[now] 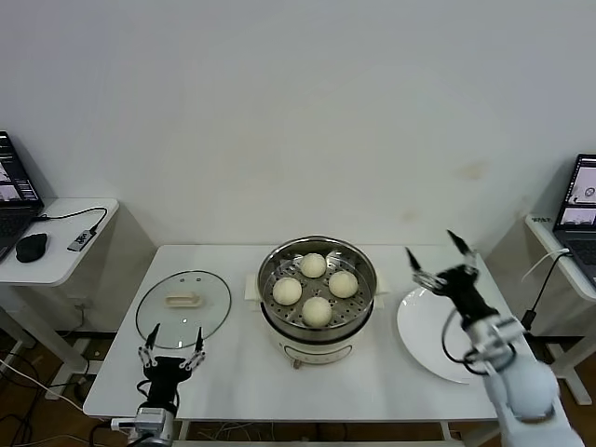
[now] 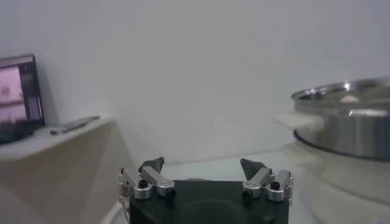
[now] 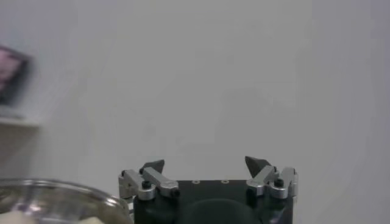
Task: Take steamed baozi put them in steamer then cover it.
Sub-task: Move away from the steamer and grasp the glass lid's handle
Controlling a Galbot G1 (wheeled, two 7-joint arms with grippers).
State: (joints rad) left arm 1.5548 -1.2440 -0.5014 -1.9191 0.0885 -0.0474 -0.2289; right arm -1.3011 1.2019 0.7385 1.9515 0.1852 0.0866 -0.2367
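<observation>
Several steamed baozi [image 1: 316, 287] lie on the perforated tray inside the steel steamer [image 1: 318, 331], which stands mid-table on its white base. The glass cover [image 1: 183, 308] with its cream handle lies flat on the table to the steamer's left. My left gripper [image 1: 172, 342] is open and empty, just in front of the cover near the table's front edge. My right gripper [image 1: 438, 251] is open and empty, raised above the white plate to the steamer's right. The steamer's rim [image 2: 341, 97] shows in the left wrist view, and the rim [image 3: 61, 192] also shows in the right wrist view.
An empty white plate [image 1: 430, 337] lies at the table's right end. A side table [image 1: 56, 244] with a laptop, mouse and cable stands to the left. Another laptop [image 1: 579, 200] stands on a stand to the right. A white wall is behind.
</observation>
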